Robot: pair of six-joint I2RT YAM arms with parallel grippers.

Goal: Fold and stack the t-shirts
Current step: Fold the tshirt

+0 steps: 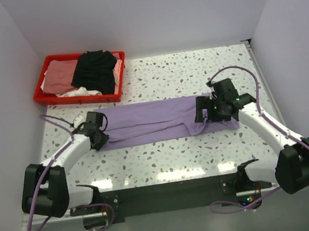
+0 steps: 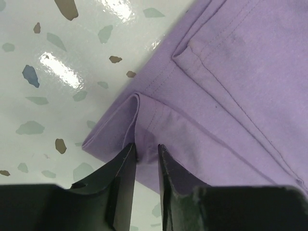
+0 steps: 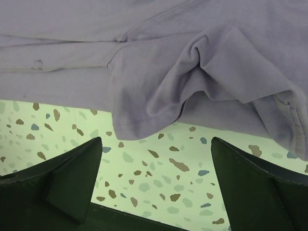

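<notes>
Nearest to me, the left gripper (image 2: 147,151) sits at the left end of the lavender shirt (image 1: 149,122). Its jaws stand narrow with a fold of the stitched hem between them, a pinch on the cloth as far as I can judge. The right gripper (image 3: 156,144) is spread wide and holds nothing, hovering over the speckled table (image 1: 194,69) just on the near side of the shirt's right end, where a sleeve lies rumpled.

The shirt is a long flat band across the middle of the table, its long axis running left to right between the two arms — so each arm has its own end. For the right arm the cloth lies just beyond its open fingers. It is soft, matte knit, doubled over in layers at the left and smooth along the middle.

Farther back on the left stands a red plastic tray (image 1: 44,99) with a black shirt (image 1: 96,70) heaped over a pink (image 1: 58,77) and a white one (image 1: 78,92), all unfolded.
</notes>
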